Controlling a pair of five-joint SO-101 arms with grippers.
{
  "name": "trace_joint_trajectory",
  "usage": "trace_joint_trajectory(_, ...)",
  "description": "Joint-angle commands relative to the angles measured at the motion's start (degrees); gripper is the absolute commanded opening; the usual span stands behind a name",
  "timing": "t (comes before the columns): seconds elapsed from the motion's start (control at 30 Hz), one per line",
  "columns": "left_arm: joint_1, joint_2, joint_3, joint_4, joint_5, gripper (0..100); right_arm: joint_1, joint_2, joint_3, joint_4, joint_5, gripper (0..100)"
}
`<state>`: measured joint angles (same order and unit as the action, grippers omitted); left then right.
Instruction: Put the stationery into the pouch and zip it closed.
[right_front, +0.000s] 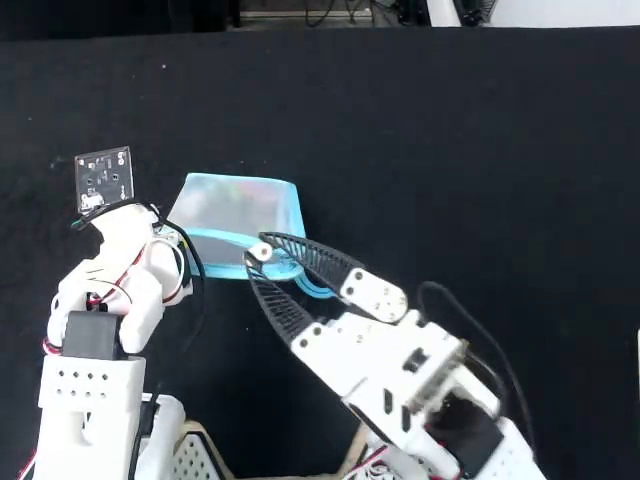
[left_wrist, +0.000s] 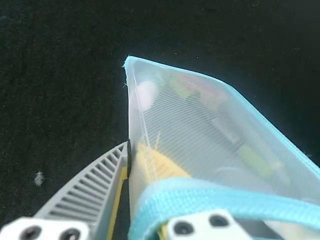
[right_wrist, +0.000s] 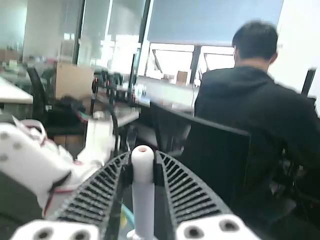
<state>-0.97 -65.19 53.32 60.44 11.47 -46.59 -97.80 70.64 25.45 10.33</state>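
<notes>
Pouch (right_front: 236, 206): one, several stationery pieces (left_wrist: 156, 164) inside. Left gripper (left_wrist: 129, 151) clamps its 8 o'clock corner. Right gripper (right_front: 256, 256), at its 5 o'clock, grasps one white pen (right_wrist: 142, 167).

Overhead looking down, left wrist close, sharing the pouch (right_front: 235, 212)

- The pouch (left_wrist: 200, 125), see-through with a light-blue border, lies on the black table (left_wrist: 60, 75).
- The left gripper (left_wrist: 131, 162) clamps the pouch's near edge; its grey ribbed finger (left_wrist: 90, 192) lies against the outside.
- The blue zip band (left_wrist: 215, 197) crosses the near edge.
- A yellow item (left_wrist: 155, 167), a white one (left_wrist: 145, 95) and a greenish one (left_wrist: 255, 157) show blurred through the side.
</notes>
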Motion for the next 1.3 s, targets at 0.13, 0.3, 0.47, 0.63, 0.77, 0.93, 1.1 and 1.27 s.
trace_joint_trajectory(0.13,-0.31,-0.97,-1.01,-1.23,0.7,3,-0.18,-0.66,7.08,-1.41,10.37,1.1)
trace_joint_trajectory(0.3,-0.31,-0.97,-1.01,-1.23,0.7,3,-0.18,-0.66,13.58,-1.58,16.18,1.1)
trace_joint_trajectory(0.47,-0.31,-0.97,-1.01,-1.23,0.7,3,-0.09,-0.22,17.71,-6.42,16.35,1.1)
trace_joint_trajectory(0.63,-0.31,-0.97,-1.01,-1.23,0.7,3,0.26,-0.13,15.78,-2.73,16.09,3.3)
trace_joint_trajectory(0.77,-0.31,-0.97,-1.01,-1.23,0.7,3,0.26,-0.13,9.89,4.4,13.27,15.2)
trace_joint_trajectory(0.93,-0.4,-0.97,-1.01,-1.23,0.7,3,0.18,-0.31,2.24,11.6,8.44,19.0)
trace_joint_trajectory(1.1,-0.48,-0.97,-1.01,-1.23,0.7,3,2.73,-0.75,-6.64,17.58,8.44,19.0)
trace_joint_trajectory(1.27,-0.66,-0.97,-1.01,-1.23,0.7,3,15.03,-0.75,-10.59,21.19,8.09,19.0)
